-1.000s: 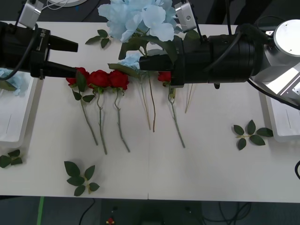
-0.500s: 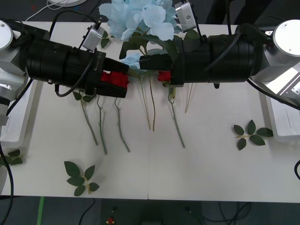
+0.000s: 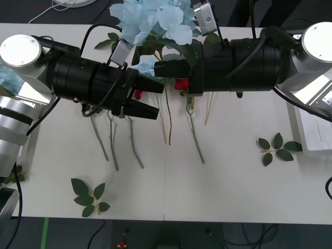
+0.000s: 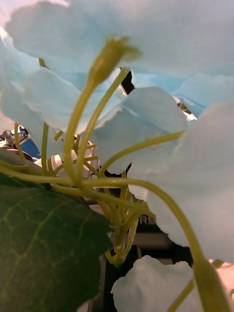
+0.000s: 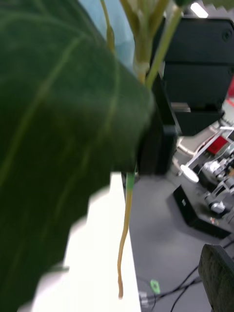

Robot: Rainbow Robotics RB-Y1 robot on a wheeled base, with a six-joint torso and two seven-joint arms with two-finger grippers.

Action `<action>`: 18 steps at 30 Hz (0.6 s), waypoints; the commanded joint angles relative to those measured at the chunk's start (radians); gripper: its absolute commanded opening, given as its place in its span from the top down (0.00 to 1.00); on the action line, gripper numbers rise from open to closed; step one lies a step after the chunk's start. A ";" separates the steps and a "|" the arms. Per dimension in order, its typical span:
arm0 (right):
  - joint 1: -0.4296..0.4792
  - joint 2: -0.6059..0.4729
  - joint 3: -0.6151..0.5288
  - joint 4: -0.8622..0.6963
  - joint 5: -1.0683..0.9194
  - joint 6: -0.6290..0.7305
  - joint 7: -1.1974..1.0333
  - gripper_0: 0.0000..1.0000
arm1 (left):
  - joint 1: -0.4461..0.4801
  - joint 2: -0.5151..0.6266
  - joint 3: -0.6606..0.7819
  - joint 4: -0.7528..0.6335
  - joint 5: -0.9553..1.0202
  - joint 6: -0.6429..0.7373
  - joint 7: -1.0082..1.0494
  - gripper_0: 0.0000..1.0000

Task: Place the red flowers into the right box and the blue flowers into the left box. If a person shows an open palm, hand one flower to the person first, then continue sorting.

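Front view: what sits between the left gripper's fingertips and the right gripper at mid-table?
In the front view, between the left gripper and the right gripper hang the blue flowers with their dark leaves and thin stems; a red flower peeks beside them.

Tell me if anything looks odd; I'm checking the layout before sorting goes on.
Loose green leaf sprigs lie scattered on the table. The left hand and right hand crowd close together at the blue flowers.

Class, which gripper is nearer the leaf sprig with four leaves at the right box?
Right. The right gripper is mid-table among the blue flowers, the left gripper just beyond it from the sprig.
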 commanded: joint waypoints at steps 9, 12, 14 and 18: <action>-0.047 0.023 0.003 -0.008 -0.015 -0.010 0.040 1.00 | -0.039 -0.018 -0.136 -0.008 0.053 -0.143 0.016 0.00; -0.047 0.023 0.003 -0.006 -0.015 -0.010 0.040 1.00 | -0.039 -0.018 -0.136 -0.008 0.053 -0.148 0.018 0.00; -0.047 0.023 0.004 -0.006 -0.015 -0.010 0.040 1.00 | -0.039 -0.018 -0.136 -0.008 0.053 -0.149 0.016 0.09; -0.047 0.023 0.004 -0.006 -0.015 -0.010 0.041 1.00 | -0.039 -0.018 -0.136 -0.007 0.053 -0.151 0.011 1.00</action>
